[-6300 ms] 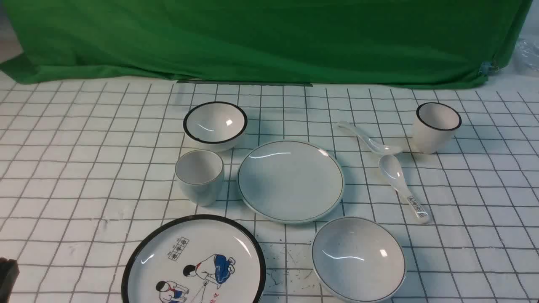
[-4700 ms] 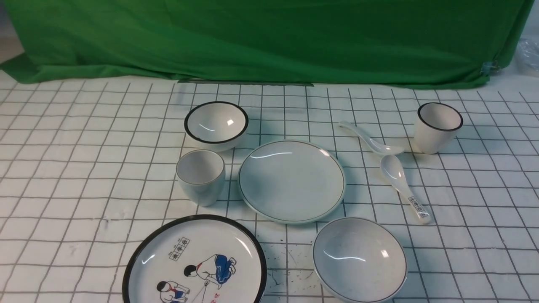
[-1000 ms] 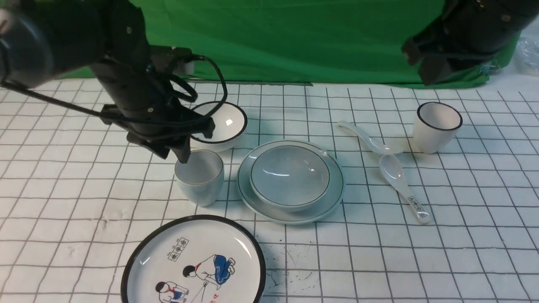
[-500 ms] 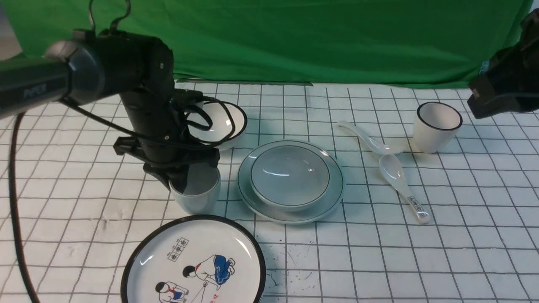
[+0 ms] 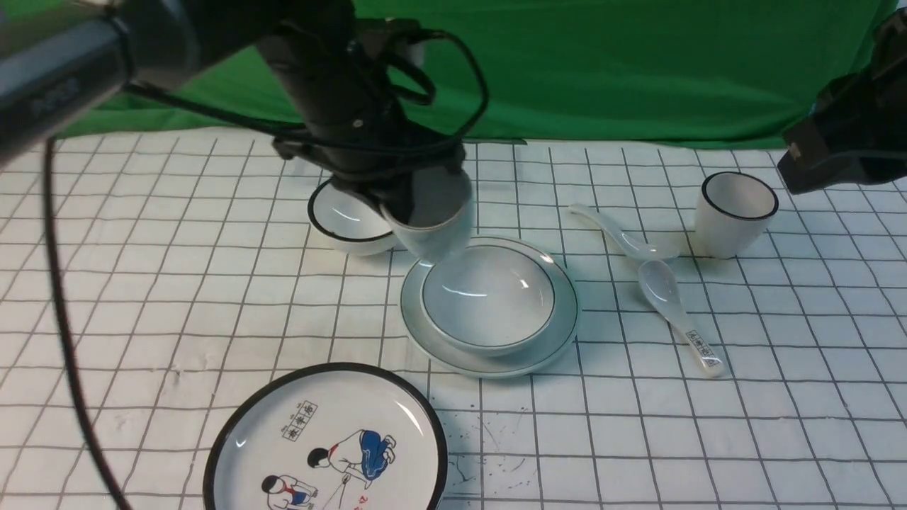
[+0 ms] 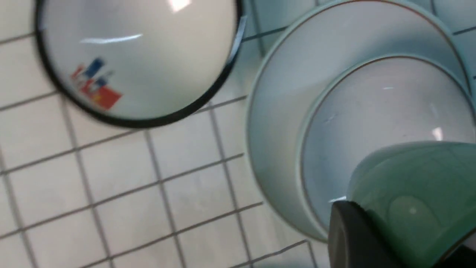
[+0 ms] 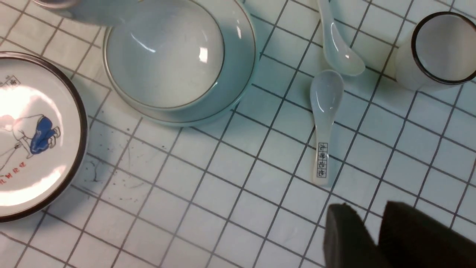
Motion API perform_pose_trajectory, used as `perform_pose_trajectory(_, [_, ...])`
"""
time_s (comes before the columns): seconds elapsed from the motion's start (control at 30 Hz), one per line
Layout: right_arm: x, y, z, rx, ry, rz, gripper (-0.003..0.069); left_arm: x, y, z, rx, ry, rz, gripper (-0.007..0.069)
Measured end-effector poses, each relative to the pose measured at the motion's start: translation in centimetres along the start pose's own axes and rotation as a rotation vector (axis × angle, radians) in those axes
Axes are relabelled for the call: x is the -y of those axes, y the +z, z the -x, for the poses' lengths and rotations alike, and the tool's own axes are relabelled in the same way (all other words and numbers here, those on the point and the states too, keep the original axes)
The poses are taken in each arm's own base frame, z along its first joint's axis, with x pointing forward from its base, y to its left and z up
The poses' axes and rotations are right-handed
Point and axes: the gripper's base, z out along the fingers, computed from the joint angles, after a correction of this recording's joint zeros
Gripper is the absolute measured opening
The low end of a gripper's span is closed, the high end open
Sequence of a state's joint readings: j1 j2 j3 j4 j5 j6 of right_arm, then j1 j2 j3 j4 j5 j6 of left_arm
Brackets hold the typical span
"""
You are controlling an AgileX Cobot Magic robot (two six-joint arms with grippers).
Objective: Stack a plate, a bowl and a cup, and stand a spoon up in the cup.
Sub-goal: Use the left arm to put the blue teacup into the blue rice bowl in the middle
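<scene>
**Front view: cup in the air, short of the bowl**

Front view, step in hand: the third piece of the stack. The plate [image 5: 563, 333] sits centre frame with the bowl [image 5: 489, 304] nested in it, so those two are done.

- Left gripper [image 5: 424, 207] is clamped on the cup [image 5: 441, 237]. One dark finger [image 6: 353, 238] shows against the cup's wall; the other is hidden.
- The cup hangs clear of the table, mouth up and slightly tilted. Its base is over the upper-left rim of the bowl, not yet over the middle.
- Right gripper [image 7: 373, 227] waits at the right edge of the frame. Its fingers are partly open with nothing between them.
- The plain spoon [image 5: 622, 232] lies flat, right of the plate, untouched. Its scoop is just beside the printed-handle spoon [image 5: 677, 312].
- Decoys: a black-rimmed cup [image 5: 733, 212] at far right, a black-rimmed bowl [image 5: 344, 219] behind the left arm, and a cartoon plate [image 5: 326, 439] at lower left.

Next, by my reading: carry the cup a little right and toward the lower frame until it is centred, level it, lower it to the bowl's floor, then release. An off-centre landing on that curved floor could leave it leaning. The spoon looks like the right arm's job afterwards.
</scene>
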State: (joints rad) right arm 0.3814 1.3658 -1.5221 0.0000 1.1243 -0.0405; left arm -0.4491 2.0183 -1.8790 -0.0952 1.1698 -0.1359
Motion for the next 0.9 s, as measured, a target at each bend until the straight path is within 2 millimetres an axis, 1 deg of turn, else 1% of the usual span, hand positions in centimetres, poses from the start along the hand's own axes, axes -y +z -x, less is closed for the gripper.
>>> perform_pose_trajectory(0.03, [0.0,0.0,0.0,0.000,0.000,0.000,0.0184,0.6,0.8,0.5,-0.012,0.013,-0.006,0.0039])
perform_pose_trajectory(0.07, [0.0,0.0,0.0,0.000,0.000,0.000,0.0185,0.9,1.2,0.6,-0.017,0.017,-0.007,0.0039])
perform_pose_trajectory(0.1, [0.0,0.0,0.0,0.000,0.000,0.000,0.0185,1.6,2.4,1.2,-0.033,0.030,-0.012,0.0039])
perform_pose_trajectory(0.13, [0.0,0.0,0.0,0.000,0.000,0.000,0.0186,1.8,3.5,1.6,-0.042,0.034,-0.012,0.0039])
perform_pose_trajectory(0.23, [0.0,0.0,0.0,0.001,0.000,0.000,0.0190,1.9,5.5,2.0,-0.061,0.033,-0.010,0.0039])
perform_pose_trajectory(0.3, [0.0,0.0,0.0,0.001,0.000,0.000,0.0195,1.8,6.8,2.0,-0.086,0.031,-0.005,0.0039])
perform_pose_trajectory(0.37, [0.0,0.0,0.0,0.004,0.000,0.000,0.0198,1.7,7.7,1.7,-0.114,0.028,-0.004,0.0039])
perform_pose_trajectory(0.73, [0.0,0.0,0.1,0.009,0.000,0.000,0.0216,2.0,8.4,1.2,-0.145,0.023,-0.013,0.0039])
perform_pose_trajectory(0.9, [0.0,0.0,0.1,0.016,0.000,-0.001,0.0217,2.0,8.4,1.2,-0.146,0.013,-0.014,0.0043])
